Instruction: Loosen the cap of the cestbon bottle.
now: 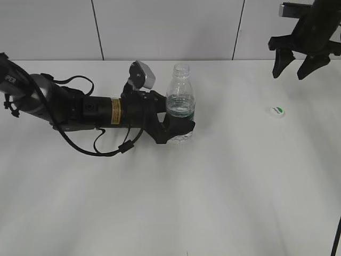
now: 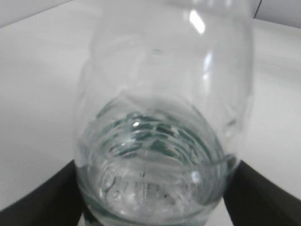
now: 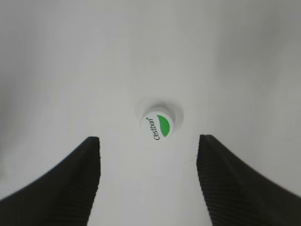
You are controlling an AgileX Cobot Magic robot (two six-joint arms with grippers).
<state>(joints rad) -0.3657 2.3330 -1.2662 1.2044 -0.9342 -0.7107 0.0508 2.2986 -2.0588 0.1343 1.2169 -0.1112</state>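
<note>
The clear ribbed cestbon bottle (image 1: pixel 181 95) stands upright on the white table, its neck open with no cap on it. My left gripper (image 1: pixel 178 125) is shut on the bottle's lower body; in the left wrist view the bottle (image 2: pixel 160 141) fills the frame between the black fingers. The white cap (image 1: pixel 276 111) with a green leaf mark lies flat on the table at the right, well apart from the bottle. My right gripper (image 1: pixel 294 66) hangs open and empty above and behind the cap. In the right wrist view the cap (image 3: pixel 157 125) lies ahead of the open fingers (image 3: pixel 148 176).
The white table (image 1: pixel 213 202) runs to a white panelled wall (image 1: pixel 160 26) at the back. The left arm with its cables (image 1: pixel 80 114) lies across the table's left side.
</note>
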